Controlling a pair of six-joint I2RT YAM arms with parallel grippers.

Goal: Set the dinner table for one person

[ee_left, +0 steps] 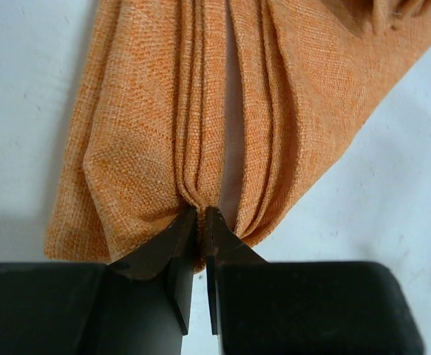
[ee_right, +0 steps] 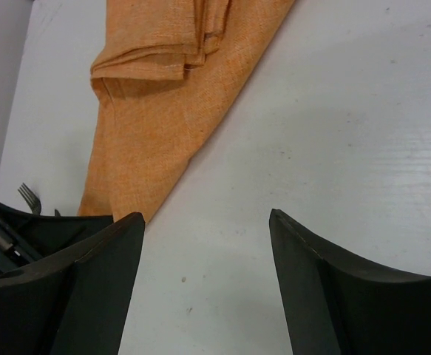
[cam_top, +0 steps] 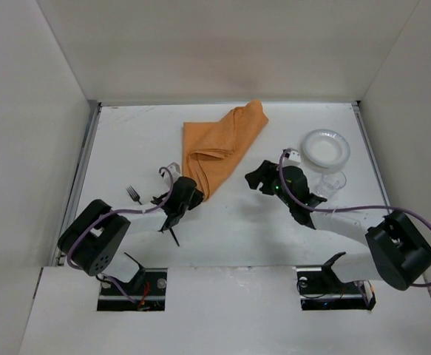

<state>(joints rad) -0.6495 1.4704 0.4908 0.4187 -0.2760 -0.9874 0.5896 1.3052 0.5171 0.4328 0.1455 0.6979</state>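
A crumpled orange cloth (cam_top: 219, 144) lies on the white dinner table (cam_top: 237, 233), running from the back middle toward the left arm. My left gripper (cam_top: 194, 191) is shut on the cloth's near tip; in the left wrist view the fingertips (ee_left: 202, 211) pinch gathered folds of the cloth (ee_left: 148, 111). My right gripper (cam_top: 253, 180) is open and empty, low over bare table just right of the cloth; in the right wrist view (ee_right: 206, 214) the cloth (ee_right: 163, 111) lies ahead to the left.
A white plate (cam_top: 324, 148) sits at the back right, with a clear glass (cam_top: 333, 183) in front of it beside the right arm. A fork (cam_top: 134, 194) lies left of the left gripper and also shows in the right wrist view (ee_right: 27, 194). White walls enclose the table.
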